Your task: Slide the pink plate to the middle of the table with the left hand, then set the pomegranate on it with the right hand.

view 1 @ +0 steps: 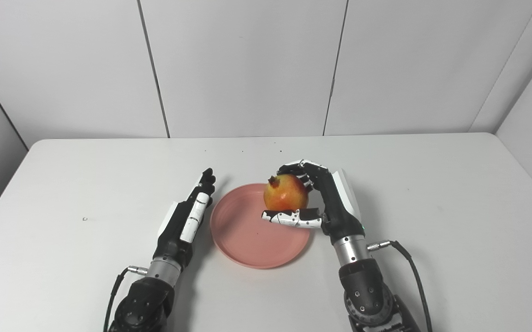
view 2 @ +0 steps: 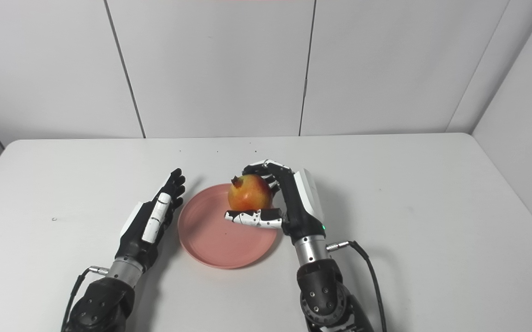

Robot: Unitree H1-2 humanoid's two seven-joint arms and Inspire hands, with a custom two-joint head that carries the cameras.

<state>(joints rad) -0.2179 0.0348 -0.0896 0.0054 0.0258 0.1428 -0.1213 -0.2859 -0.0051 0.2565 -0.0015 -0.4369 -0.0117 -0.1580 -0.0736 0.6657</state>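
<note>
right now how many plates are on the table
1. The pink plate lies near the middle of the table, between the two hands. The right hand holds the pomegranate over its far right part. Nothing suggests a hidden second plate.

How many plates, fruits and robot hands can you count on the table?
Round pink plates: 1
Red-and-yellow pomegranates: 1, held in the right hand
Black-and-white robot hands: 2, left hand and right hand
Total: 4
</note>
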